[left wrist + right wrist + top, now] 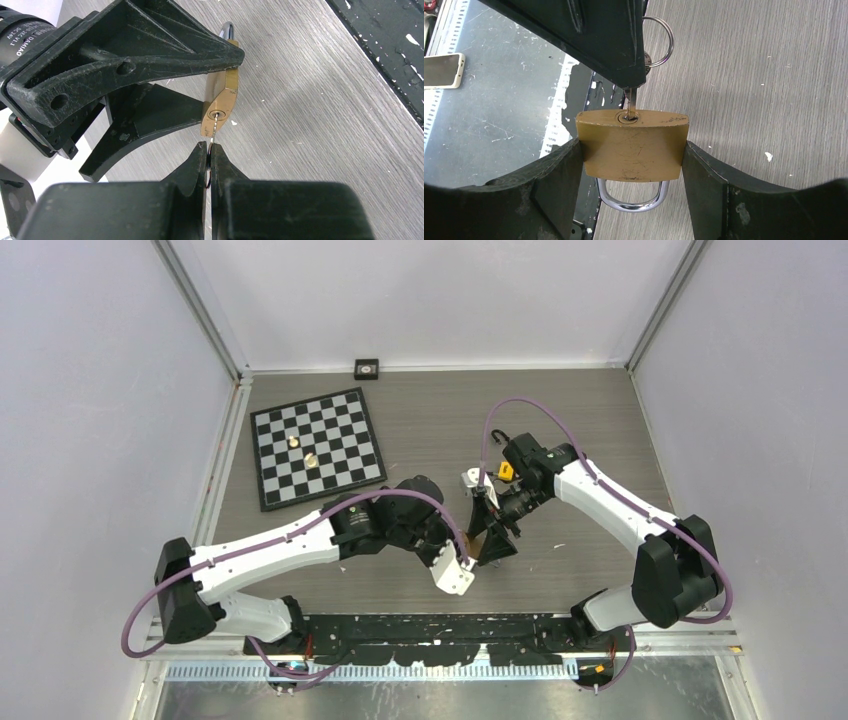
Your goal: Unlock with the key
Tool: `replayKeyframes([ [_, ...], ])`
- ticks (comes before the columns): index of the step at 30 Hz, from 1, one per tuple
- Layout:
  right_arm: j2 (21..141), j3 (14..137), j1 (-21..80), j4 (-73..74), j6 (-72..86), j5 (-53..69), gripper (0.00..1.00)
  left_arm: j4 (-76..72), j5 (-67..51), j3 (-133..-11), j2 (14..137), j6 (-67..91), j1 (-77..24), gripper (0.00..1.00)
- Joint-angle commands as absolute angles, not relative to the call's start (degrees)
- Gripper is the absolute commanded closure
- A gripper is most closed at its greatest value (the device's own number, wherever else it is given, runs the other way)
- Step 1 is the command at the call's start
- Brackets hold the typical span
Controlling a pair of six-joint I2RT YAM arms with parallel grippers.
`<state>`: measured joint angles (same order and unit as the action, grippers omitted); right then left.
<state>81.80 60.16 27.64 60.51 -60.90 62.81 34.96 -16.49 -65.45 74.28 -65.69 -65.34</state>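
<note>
A scuffed brass padlock [631,145] is clamped by its narrow ends between the right fingers [561,180], matte black and spread wide around its body. It is held over the grey wood-grain desk [774,75] near the front edge. The lock's rounded chrome shackle [631,200] points back toward the wrist. The left fingers [197,162], pinched narrow, grip a thin steel key [630,104] whose blade sits in the round keyhole. A wire ring [664,35] shows behind them.

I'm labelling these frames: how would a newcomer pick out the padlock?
On the grey table, look right of the chessboard. The right gripper clamps the padlock there: brass against black, chrome shackle, key in its keyhole.
</note>
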Motion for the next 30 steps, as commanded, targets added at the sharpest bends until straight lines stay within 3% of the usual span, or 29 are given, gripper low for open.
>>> replayKeyframes([
  [1, 81.48, 61.98, 28.02, 60.50, -61.28, 70.75, 1.00, 30.58, -17.83, -64.98, 74.16, -67.20, -66.12, 1.00],
  [23, 82.91, 60.49, 28.15, 59.37, -61.20, 73.21, 0.99, 16.68, -16.39, -51.91, 69.85, -70.40, -66.18, 1.00],
  [30, 82.20, 60.26, 28.13, 57.59, -59.22, 72.19, 1.00, 18.18, -17.65, -53.89, 71.41, -68.01, -66.18, 1.00],
])
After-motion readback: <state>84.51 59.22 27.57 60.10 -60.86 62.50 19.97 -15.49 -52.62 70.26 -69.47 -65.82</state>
